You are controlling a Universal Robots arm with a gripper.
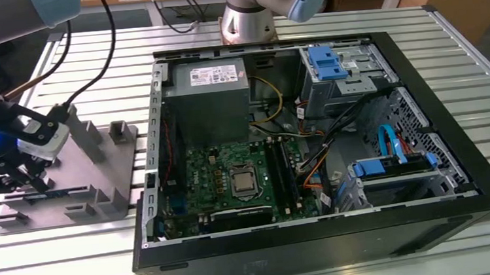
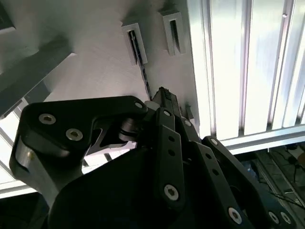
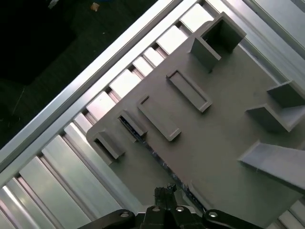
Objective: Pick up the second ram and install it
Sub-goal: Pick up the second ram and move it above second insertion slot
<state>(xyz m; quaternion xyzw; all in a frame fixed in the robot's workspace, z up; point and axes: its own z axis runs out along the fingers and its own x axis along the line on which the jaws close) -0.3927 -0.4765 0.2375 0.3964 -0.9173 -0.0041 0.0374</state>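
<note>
- Fingers look shut on nothing, just over the middle of the ram; one gripper, down low
- one ram stick: thin, long, dark blue-green, standing on edge in a slotted holder on the single grey block
- block sits just beside one open PC case, on the exterior view's left

No text, number or sign was legible in any view. A pale label was noted on the grey power supply, toward eleven o'clock inside the open computer case; its print could not be made out.
</note>
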